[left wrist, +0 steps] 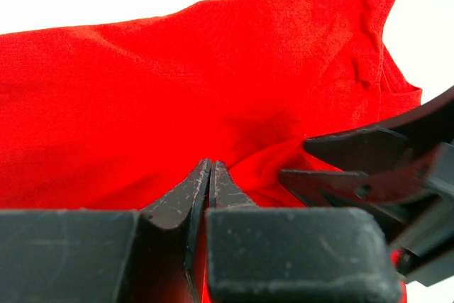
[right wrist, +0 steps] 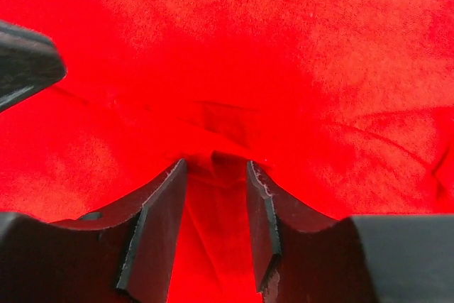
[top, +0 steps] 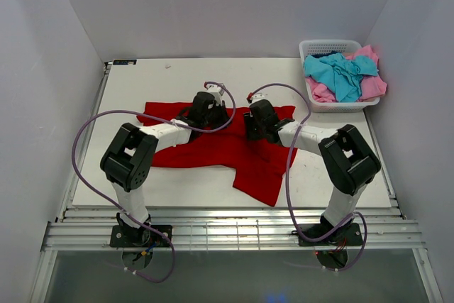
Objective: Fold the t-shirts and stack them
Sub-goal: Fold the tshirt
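Note:
The red t-shirt (top: 213, 150) lies spread across the middle of the white table, one part trailing toward the near edge on the right. Both grippers are low over its far middle, close together. My left gripper (top: 221, 113) is shut, pinching a fold of red cloth (left wrist: 177, 90) between its fingertips (left wrist: 211, 163). My right gripper (top: 250, 123) stands half open, fingers down on the red cloth (right wrist: 298, 47), a small ridge of it lying between the tips (right wrist: 216, 164). A turquoise t-shirt (top: 340, 76) and a pink t-shirt (top: 372, 86) are heaped in the basket.
The white lattice basket (top: 333, 45) sits at the table's back right corner. White walls close in the table on three sides. Bare tabletop (top: 177, 79) shows beyond the red shirt and to its left. Purple cables loop from both arms.

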Controlling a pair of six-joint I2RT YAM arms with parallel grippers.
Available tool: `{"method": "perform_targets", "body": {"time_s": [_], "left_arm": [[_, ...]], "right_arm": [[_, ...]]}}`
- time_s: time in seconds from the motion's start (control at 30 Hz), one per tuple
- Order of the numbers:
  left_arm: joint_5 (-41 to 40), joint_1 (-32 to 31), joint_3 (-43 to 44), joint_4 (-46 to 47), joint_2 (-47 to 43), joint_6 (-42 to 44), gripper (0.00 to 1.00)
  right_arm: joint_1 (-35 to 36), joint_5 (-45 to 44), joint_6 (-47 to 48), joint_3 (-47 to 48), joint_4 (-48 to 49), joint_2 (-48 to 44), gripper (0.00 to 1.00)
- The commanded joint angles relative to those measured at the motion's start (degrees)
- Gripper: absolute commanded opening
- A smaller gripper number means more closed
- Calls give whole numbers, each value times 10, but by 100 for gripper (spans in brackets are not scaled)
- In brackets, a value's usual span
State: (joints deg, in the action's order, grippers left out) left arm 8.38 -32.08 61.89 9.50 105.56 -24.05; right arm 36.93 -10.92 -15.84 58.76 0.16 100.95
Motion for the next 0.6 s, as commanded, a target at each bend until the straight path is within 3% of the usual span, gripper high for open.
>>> {"method": "perform_targets", "body": {"time_s": [0.0, 0.17, 0.3, 0.57], "left_arm": [[5, -4, 16, 15, -3, 0, 14], [1, -4, 13, 14, -2, 2, 13], [0, -4, 12, 14, 3, 4, 13], [-2, -4, 11, 14, 26, -2, 12]], "right_arm": [[-5, 18, 9, 28, 26, 14, 44], [-6, 57, 9, 25, 53, 23, 32], [-6, 78, 8, 20, 63, 20, 16], [-5, 134, 8, -10, 40, -36, 12]]}}
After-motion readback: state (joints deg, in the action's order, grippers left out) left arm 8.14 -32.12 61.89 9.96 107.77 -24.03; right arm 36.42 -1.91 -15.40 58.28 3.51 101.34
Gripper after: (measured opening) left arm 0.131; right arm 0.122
